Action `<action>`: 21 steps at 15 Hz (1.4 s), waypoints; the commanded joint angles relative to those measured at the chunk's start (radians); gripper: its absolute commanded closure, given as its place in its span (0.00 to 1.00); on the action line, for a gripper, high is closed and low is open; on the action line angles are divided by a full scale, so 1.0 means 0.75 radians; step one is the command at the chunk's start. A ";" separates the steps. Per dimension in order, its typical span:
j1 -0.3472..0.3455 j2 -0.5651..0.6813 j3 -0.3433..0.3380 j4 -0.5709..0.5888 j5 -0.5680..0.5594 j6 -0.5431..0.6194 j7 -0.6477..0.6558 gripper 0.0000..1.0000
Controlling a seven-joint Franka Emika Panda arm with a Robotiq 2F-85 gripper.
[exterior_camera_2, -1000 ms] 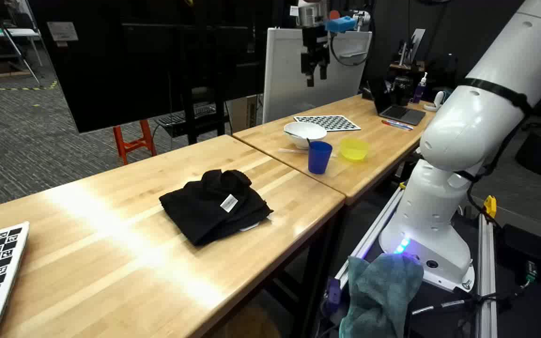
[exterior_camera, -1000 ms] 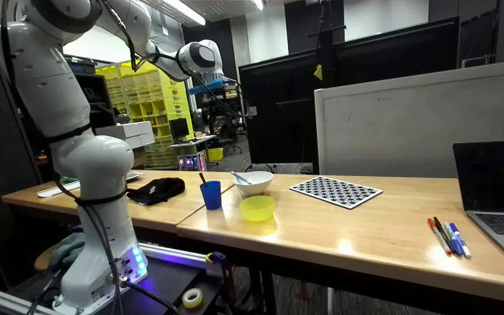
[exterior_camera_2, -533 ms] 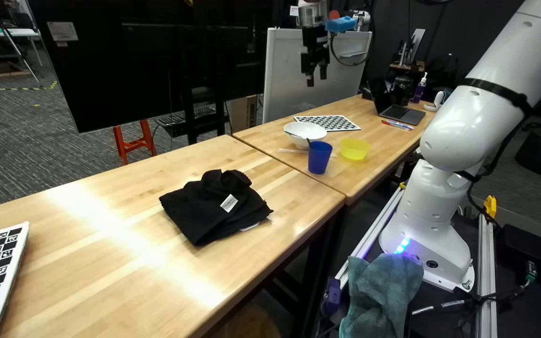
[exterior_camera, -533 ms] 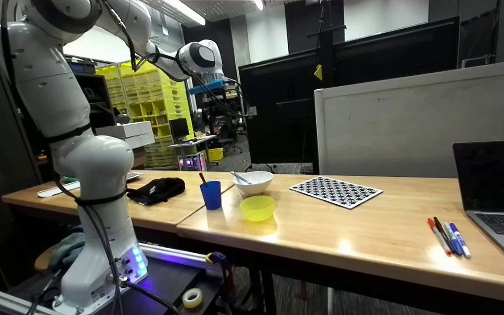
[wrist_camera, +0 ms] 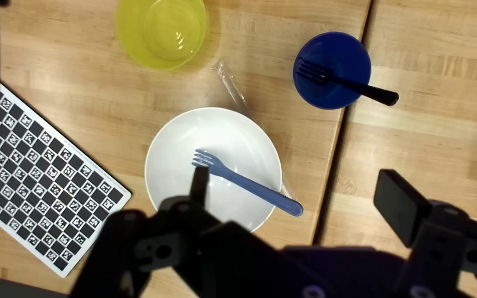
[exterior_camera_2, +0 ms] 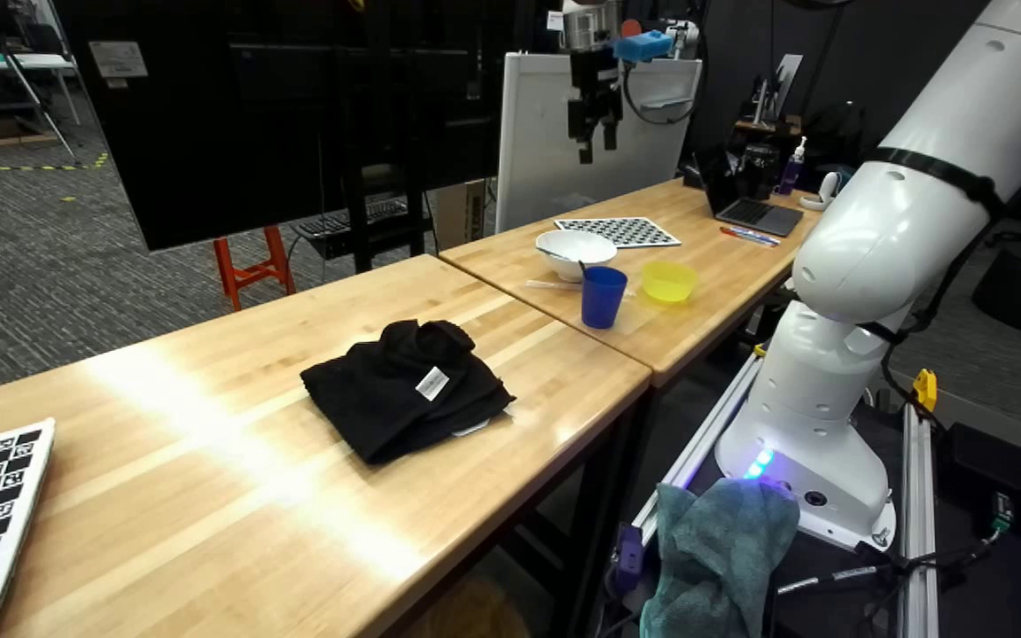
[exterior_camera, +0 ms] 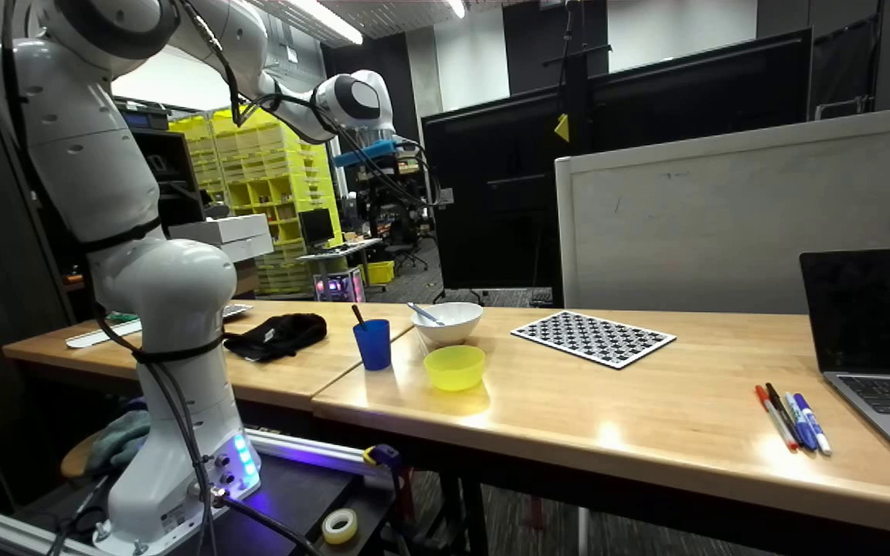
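Hovering above white bowl (wrist_camera: pixel 236 136) and blue cup (exterior_camera_2: pixel 603 301); gripper (wrist_camera: pixel 296 187) empty, jaws wide apart.

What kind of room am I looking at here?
Most likely a robotics lab or workshop: the signs are the white robot arm, the checkered board printed with small codes, and the yellow storage shelving in the background.

Arm (exterior_camera: pixel 93 170): rises at the left of an exterior view, then bends over rightward.
Base (exterior_camera: pixel 144 479): lower left there, lights (exterior_camera: pixel 244 457) glowing blue.
Wrist (exterior_camera: pixel 382 96): upper left of centre there, turned downward.
Gripper (exterior_camera_2: pixel 597 152): points down, upper middle of an exterior view.
Fingers (wrist_camera: pixel 400 209): wide apart across the lower half of the wrist view.
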 commanded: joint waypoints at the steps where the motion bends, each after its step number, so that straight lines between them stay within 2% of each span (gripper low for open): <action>1: 0.001 0.001 0.000 0.002 0.000 -0.003 0.000 0.00; 7: 0.001 0.001 0.000 0.002 0.000 -0.003 0.000 0.00; 15: -0.003 -0.122 0.010 -0.175 -0.026 0.098 0.043 0.00; 21: 0.015 -0.275 -0.028 -0.333 0.118 0.070 -0.074 0.00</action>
